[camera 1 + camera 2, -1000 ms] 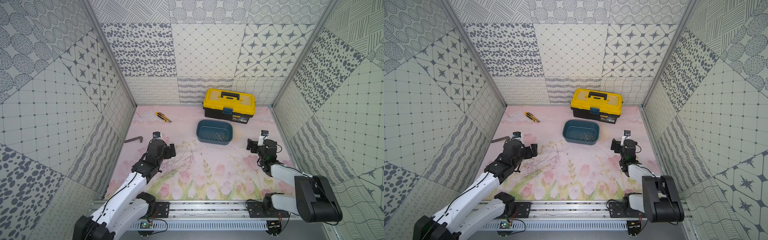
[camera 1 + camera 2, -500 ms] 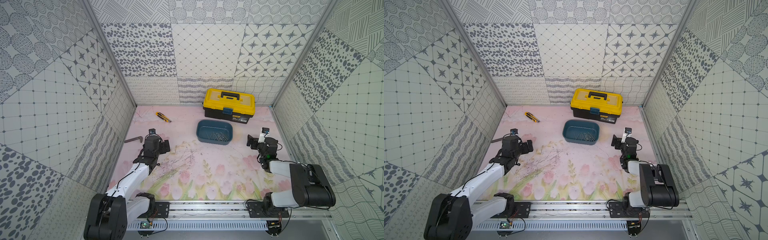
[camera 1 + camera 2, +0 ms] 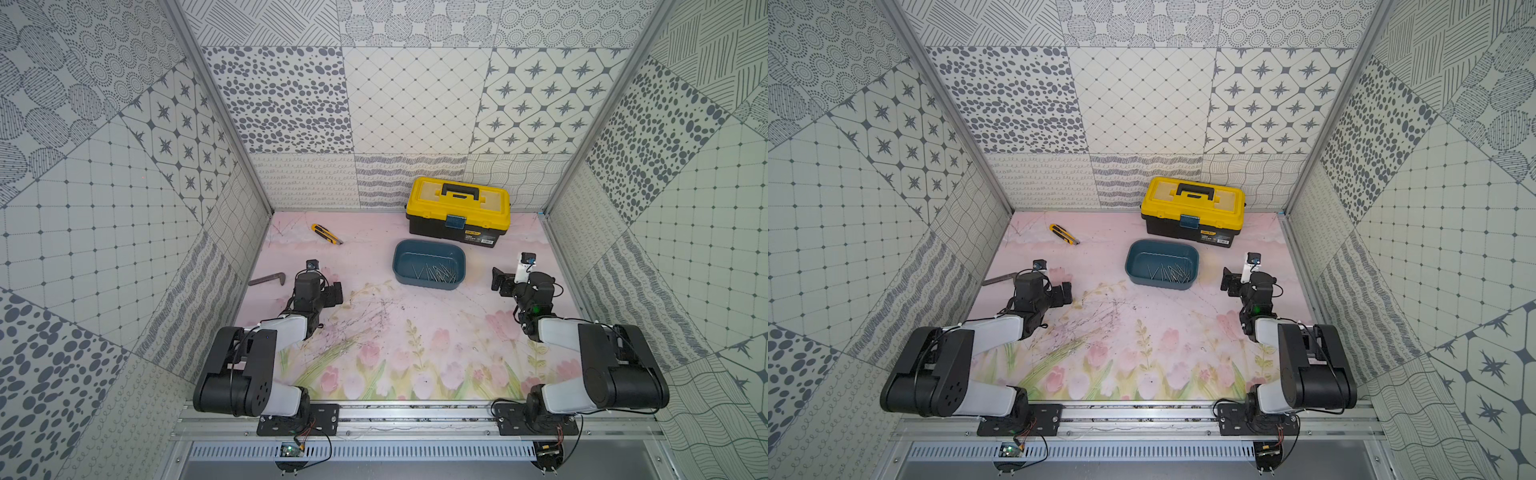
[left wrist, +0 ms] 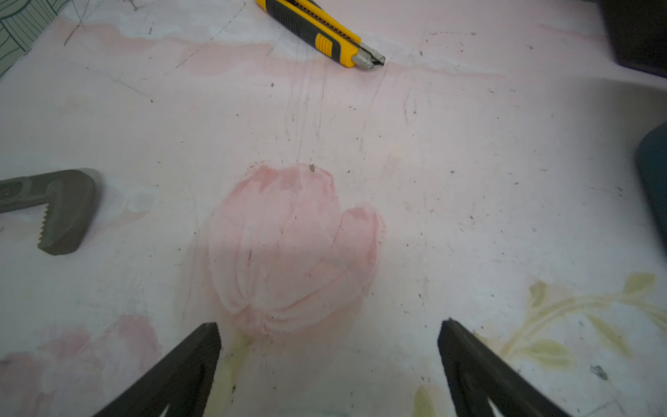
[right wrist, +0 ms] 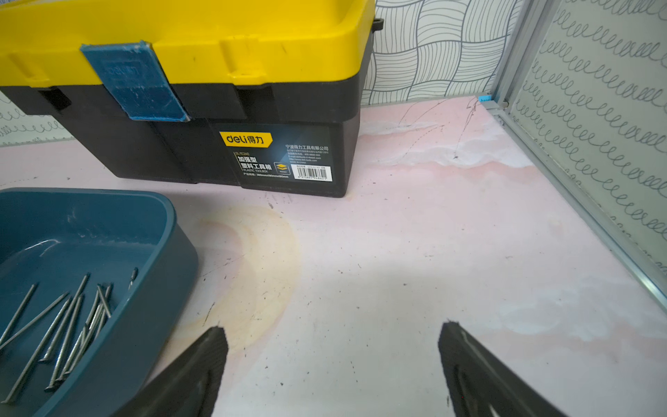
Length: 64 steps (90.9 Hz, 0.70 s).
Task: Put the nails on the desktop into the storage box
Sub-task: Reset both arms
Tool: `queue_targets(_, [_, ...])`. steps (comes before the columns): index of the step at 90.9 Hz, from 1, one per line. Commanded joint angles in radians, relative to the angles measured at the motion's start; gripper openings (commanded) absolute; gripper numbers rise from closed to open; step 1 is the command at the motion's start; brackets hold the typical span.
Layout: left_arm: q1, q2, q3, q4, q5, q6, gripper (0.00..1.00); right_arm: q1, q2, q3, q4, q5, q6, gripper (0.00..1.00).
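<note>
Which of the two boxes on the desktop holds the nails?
The shallow teal-blue storage box, which has no lid: the nails lie loose on its floor. The yellow-and-black toolbox behind it is bigger, with its lid shut.

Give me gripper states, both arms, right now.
Left gripper: open, holding nothing, above bare desktop.
Right gripper: open, holding nothing, beside the storage box.
</note>
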Motion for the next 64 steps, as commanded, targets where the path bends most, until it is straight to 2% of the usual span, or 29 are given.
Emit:
queue_targets(1, [0.011, 0.055, -0.034, 0.273, 0.099, 0.052, 0.99, -0.003, 0.017, 0.010, 0.055, -0.023, -0.014, 0.96])
queue_targets(27, [0.012, 0.104, -0.055, 0.354, 0.128, 0.066, 1.00, -0.003, 0.044, 0.002, 0.097, -0.016, -0.014, 0.97])
queue_targets(48, [0.018, 0.104, -0.054, 0.351, 0.137, 0.064, 1.00, -0.003, 0.094, -0.023, 0.190, -0.028, -0.014, 0.97])
queue_targets(64, [0.017, 0.104, -0.055, 0.355, 0.136, 0.064, 0.99, 0.001, 0.095, -0.013, 0.168, -0.045, -0.030, 0.97])
